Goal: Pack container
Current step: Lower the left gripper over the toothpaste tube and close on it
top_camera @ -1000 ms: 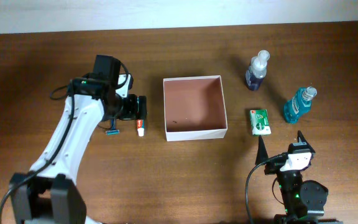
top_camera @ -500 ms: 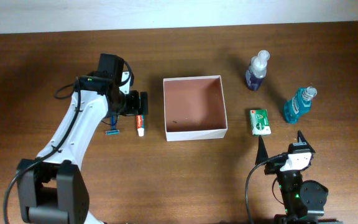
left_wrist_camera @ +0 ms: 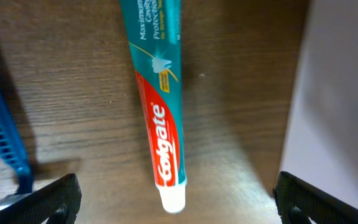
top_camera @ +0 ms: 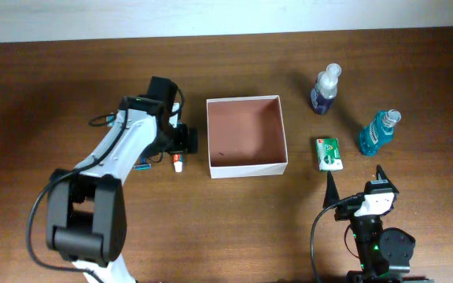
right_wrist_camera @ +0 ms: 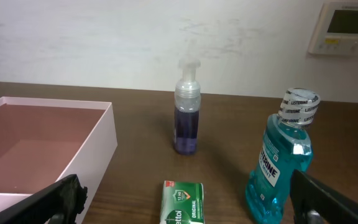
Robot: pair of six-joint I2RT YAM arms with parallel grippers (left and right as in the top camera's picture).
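Reddish-brown inside, with thin white walls, the container [top_camera: 246, 134] sits open near the middle of the dark wooden tabletop [top_camera: 46, 79]. Nothing is packed in it. The toiletries lie on either side of it, which seems to give each arm its own share within reach.

The left gripper [top_camera: 185, 142] hangs low just beside the container's left wall, jaws spread wide and holding nothing. Its wrist view shows the Colgate toothpaste tube [left_wrist_camera: 160, 118] lying flat with its cap end between the two fingertips. The jaws straddle the tube's width, seemingly lined up for a pinch across it. A blue ribbed handle [left_wrist_camera: 2, 124], probably a razor, lies near the tube on the side away from the container. It is close enough that a closing finger might nudge it.

The right gripper [top_camera: 355, 182] rests at the near edge, also wide open and empty. It faces the green Dettol box [right_wrist_camera: 183, 202], which lies flat nearest the container. Behind it the purple foam pump bottle [right_wrist_camera: 187, 106] and the blue Listerine bottle [right_wrist_camera: 284, 168] stand upright, all to the right of the container. The tube looks like the first item to go in.
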